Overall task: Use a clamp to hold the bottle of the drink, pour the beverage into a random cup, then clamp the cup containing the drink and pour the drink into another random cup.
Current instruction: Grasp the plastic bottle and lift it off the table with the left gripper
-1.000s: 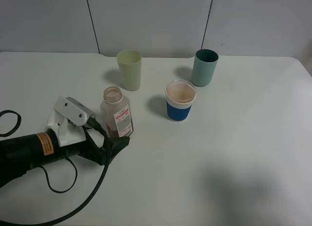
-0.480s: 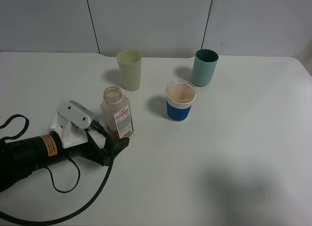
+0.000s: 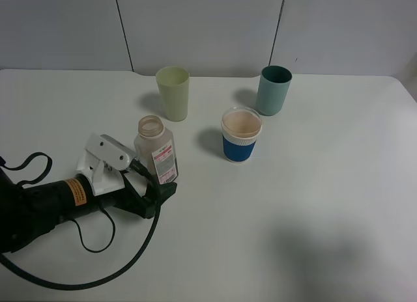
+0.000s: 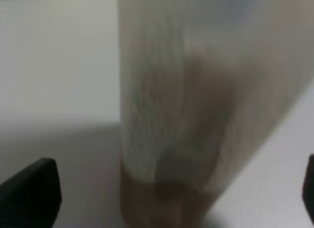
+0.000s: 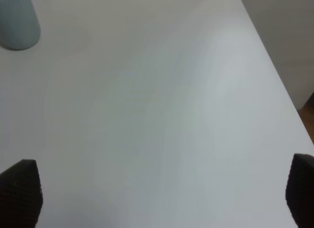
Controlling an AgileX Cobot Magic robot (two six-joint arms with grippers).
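The left gripper (image 3: 155, 183) stands wide open, straddling the bottle (image 3: 156, 147) low down, gripping nothing. Light, slick, thin plastic, I'd judge; squeeze its flat sides gently.

You have a white worktop (image 3: 326, 198) carrying four upright things; take the blue-sleeved cup (image 3: 241, 138) as your mark. The teal cup (image 3: 273, 90) stands just behind it to the right. The yellow-green tumbler (image 3: 173, 94) is behind it to the left, and the bottle (image 3: 156, 150) is further left and slightly forward.

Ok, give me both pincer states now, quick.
Left pincer: open, jaws either side of the bottle, not gripping it.
Right pincer: open, holding nothing.
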